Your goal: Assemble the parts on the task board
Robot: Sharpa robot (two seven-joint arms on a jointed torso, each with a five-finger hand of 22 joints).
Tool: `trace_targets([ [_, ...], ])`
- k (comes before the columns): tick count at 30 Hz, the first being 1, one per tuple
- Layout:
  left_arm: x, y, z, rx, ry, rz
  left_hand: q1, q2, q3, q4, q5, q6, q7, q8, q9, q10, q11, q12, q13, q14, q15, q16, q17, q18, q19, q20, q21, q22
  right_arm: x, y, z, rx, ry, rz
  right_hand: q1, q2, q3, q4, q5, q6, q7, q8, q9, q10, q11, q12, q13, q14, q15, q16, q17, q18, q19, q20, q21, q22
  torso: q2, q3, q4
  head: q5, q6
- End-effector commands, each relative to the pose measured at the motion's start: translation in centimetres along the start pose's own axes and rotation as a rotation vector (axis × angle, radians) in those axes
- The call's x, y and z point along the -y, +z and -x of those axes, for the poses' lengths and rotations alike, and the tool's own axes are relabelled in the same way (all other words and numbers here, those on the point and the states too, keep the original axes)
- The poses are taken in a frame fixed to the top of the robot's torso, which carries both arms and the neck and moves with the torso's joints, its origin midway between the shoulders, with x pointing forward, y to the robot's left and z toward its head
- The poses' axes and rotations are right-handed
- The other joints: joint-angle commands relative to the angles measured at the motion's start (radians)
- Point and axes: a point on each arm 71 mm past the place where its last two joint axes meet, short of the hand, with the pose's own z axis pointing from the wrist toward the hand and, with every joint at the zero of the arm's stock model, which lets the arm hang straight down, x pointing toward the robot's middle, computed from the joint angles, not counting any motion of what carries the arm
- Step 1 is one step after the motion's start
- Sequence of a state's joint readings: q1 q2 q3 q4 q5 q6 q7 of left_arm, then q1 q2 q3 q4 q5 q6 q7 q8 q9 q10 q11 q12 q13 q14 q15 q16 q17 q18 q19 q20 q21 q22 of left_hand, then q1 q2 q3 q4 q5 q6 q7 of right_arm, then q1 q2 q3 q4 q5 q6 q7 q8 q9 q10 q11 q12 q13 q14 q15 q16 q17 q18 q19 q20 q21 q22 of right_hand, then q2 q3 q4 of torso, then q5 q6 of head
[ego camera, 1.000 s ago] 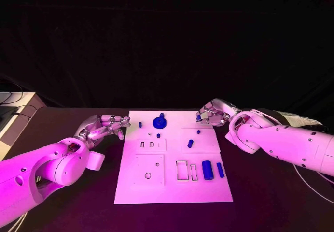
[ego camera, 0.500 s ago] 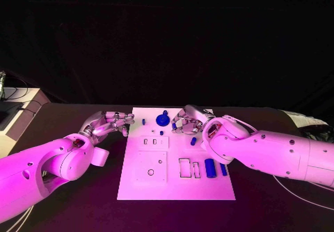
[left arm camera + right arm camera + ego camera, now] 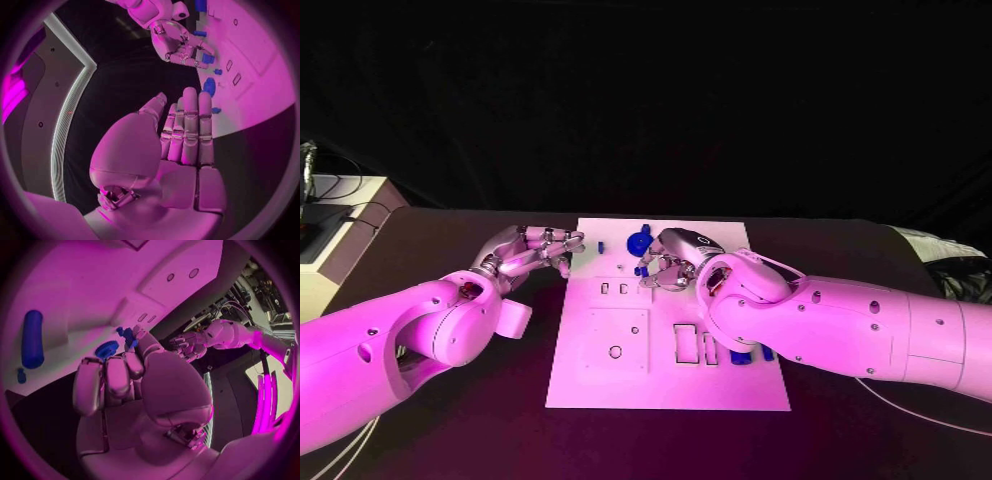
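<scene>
The white task board (image 3: pixel 589 385) lies in the middle of the black table. My right hand (image 3: pixel 678 262) hovers over its far middle and pinches a small blue part (image 3: pixel 207 58) at its fingertips; the part (image 3: pixel 130 335) also shows in the right wrist view. Just beyond it a round blue gear-like part (image 3: pixel 638 243) stands on the board. My left hand (image 3: pixel 531 250) holds nothing and floats at the board's far left edge, its fingers (image 3: pixel 187 130) straight and side by side. A blue cylinder (image 3: pixel 32 337) lies in a recess near my right forearm.
A small blue peg stands at the board's far left. Two narrow slots (image 3: pixel 615 288), a square plate with holes (image 3: pixel 615 340) and rectangular recesses (image 3: pixel 682 342) mark the board. A pale cabinet (image 3: pixel 336 210) stands at the table's left; cables (image 3: pixel 949 262) lie right.
My right hand has carried the small blue part leftward from the board's far right corner to beside the gear-like part. The left hand has stayed at the board's left edge.
</scene>
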State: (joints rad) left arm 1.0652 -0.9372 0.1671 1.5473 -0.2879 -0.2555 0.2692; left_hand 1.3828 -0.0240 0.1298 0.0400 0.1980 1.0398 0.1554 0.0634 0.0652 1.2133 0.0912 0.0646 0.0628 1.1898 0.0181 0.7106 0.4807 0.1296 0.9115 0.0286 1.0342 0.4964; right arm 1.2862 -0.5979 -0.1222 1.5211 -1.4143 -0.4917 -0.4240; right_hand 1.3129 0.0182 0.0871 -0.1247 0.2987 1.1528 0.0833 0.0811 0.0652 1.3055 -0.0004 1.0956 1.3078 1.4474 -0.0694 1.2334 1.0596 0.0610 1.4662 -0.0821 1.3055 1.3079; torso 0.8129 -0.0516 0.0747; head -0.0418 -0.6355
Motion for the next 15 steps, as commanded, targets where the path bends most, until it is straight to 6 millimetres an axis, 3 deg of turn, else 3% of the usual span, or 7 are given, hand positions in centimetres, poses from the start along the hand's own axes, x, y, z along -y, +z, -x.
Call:
trace_targets([
  [1,0.1,0.1,-0.2,-0.019,-0.002,-0.003,0.007,0.001,-0.002,-0.005,-0.003,0.002,0.001,0.002,0.0,-0.002,0.0,0.002,0.0,-0.005,0.002,-0.003,-0.001,0.011,-0.005,-0.001,0.004,-0.002,-0.3,-0.2,-0.3,-0.001,-0.068,-0.007,-0.014,-0.003,0.002,-0.001,0.013,0.029,0.006,0.008,0.001,0.001,-0.005,-0.006,0.023,0.001,-0.001,-0.005,-0.002,-0.008,0.046,-0.001,-0.007,0.187,0.0,0.0016,-0.0013,0.003,-0.004],
  [15,0.0,0.1,-0.2,-0.018,-0.001,-0.001,0.007,0.001,-0.002,-0.005,-0.003,0.002,0.001,0.002,0.0,-0.002,0.0,0.002,0.0,-0.005,0.002,-0.003,-0.001,0.011,-0.005,-0.001,0.004,-0.002,-1.0,-0.9,-1.6,-0.022,-0.062,-0.02,-0.034,-0.013,-0.009,0.014,0.008,0.031,0.002,0.01,0.001,0.004,-0.007,-0.006,0.022,0.001,-0.002,-0.008,-0.007,-0.007,0.046,-0.002,-0.011,0.186,-0.001,0.0008,-0.0013,0.003,-0.011],
])
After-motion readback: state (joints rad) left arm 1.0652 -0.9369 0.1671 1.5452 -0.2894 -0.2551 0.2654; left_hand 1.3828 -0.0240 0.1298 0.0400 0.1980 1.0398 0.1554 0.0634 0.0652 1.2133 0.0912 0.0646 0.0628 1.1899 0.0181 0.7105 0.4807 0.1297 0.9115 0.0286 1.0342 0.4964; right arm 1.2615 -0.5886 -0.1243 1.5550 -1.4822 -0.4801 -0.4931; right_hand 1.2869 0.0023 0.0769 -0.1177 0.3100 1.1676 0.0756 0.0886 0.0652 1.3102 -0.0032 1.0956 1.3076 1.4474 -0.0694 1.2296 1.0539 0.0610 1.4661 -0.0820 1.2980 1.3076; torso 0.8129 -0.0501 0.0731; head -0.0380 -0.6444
